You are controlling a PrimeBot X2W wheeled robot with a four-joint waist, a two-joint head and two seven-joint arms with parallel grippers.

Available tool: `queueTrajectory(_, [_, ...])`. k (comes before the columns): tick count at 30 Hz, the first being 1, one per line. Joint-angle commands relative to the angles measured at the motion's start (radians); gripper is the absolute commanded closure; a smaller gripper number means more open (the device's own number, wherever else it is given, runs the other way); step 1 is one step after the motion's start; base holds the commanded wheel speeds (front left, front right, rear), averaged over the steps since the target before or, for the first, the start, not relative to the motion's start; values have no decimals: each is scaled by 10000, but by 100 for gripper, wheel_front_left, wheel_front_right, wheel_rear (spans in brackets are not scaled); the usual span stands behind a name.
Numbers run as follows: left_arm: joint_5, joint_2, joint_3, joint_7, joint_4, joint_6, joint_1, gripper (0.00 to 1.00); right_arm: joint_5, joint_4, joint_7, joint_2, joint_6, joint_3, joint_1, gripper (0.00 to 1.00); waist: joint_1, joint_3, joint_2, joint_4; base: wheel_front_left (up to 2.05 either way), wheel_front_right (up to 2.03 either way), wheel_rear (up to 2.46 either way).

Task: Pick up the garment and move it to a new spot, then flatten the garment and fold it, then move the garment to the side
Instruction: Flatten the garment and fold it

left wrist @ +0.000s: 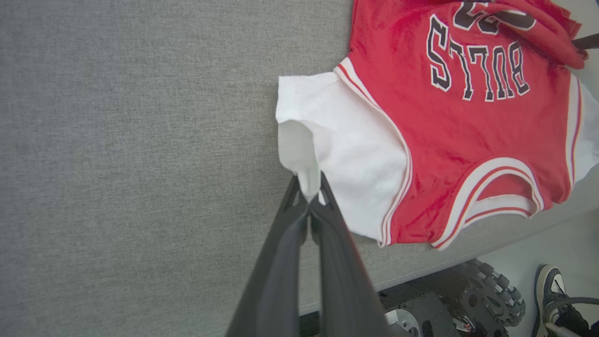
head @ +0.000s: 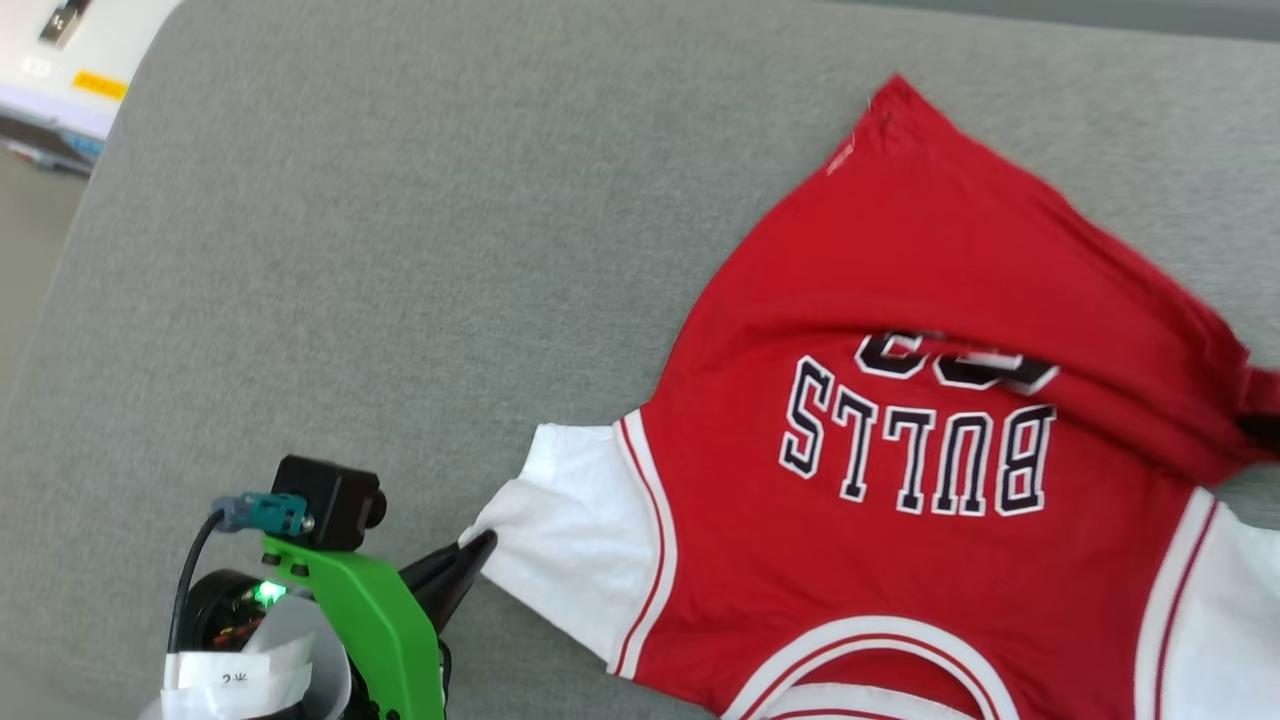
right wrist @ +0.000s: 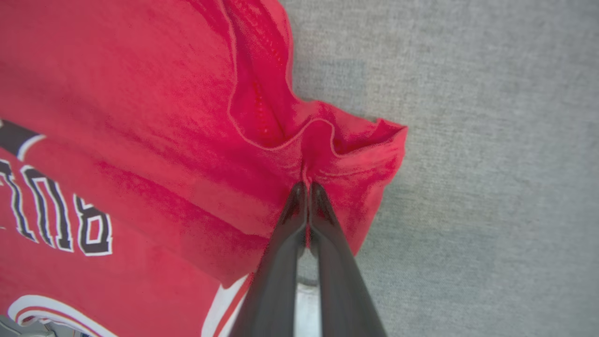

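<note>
L end effector (left wrist: 309, 194) tight on garment (head: 900, 290) sleeve, R end effector (right wrist: 306, 187) tight on edge

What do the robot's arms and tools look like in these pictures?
The left tool and right tool each have two long, slim, dark fingers tapering to narrow tips. The left wrist carries a bright green bracket, a small black camera box with a teal plug and black cable, a green light and a white label.
</note>
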Motion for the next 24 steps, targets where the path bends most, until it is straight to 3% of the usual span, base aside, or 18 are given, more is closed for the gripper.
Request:
queueTrajectory(1, [-75, 35, 76, -32, 14, 86, 156, 100, 32, -209, 45, -21, -7, -126, 380, 100, 1, -861, 0, -763, 0, 0, 0])
queueTrajectory(8, [-188, -21, 135, -144, 61, 260, 528, 100, 178, -1371, 291, 223, -7, -900, 2245, 100, 1, -1550, 0, -1132, 0, 0, 0])
queueTrajectory(18, [-237, -213, -26, -356, 210, 285, 844, 100, 56, -2798, 324, 1509, -7, -2473, 4943, 100, 1, -1979, 0, -1244, 0, 0, 0])
queueTrajectory(24, [-246, -328, -120, -473, 287, 224, 833, 100, -89, -3123, 138, 2023, -7, -2685, 5676, 100, 1, -2002, 0, -1230, 0, 0, 0])
